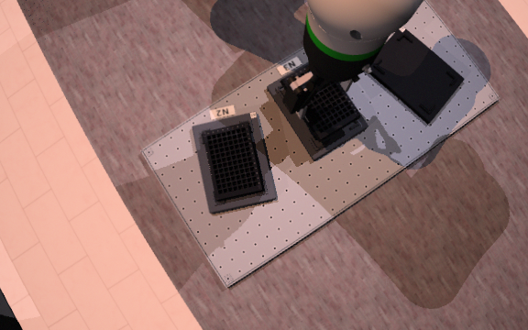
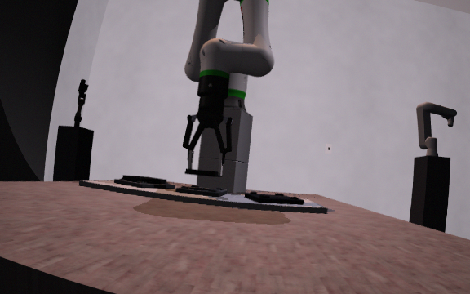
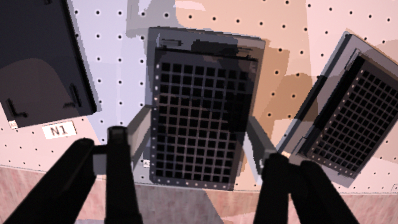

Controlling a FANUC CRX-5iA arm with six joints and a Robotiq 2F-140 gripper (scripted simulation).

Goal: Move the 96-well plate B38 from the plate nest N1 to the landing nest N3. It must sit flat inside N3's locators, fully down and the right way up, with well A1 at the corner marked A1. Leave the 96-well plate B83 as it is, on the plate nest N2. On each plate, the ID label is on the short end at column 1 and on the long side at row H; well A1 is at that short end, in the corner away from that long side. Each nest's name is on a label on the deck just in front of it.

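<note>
The 96-well plate B38 [image 3: 200, 116] is shown clamped across its two long sides between the fingers of the gripper [image 2: 204, 161], which are closed on it at a middling spread. The plate is carried level and wells upward, clear of the deck, as seen in the exterior view, where a gap is visible between it and the nest below. In the top view the plate is located above the landing nest N3 [image 1: 291, 120], whose label [image 1: 290, 67] is seen on the perforated deck plate [image 1: 264, 229] beside it. The position of the A1 corner cannot be told from these views.

The plate nest N1 [image 1: 417, 75] is shown bare of any plate, with its corner locators visible; its label [image 3: 59, 130] is readable in the wrist view. The 96-well plate B83 [image 1: 233, 161] is seated in the plate nest N2 [image 1: 269, 190], well apart from the gripper. The deck plate rests on the reddish-brown table [image 1: 429, 257]. The arm's wrist, marked with a green ring [image 1: 333, 48], is seen overhanging N3.
</note>
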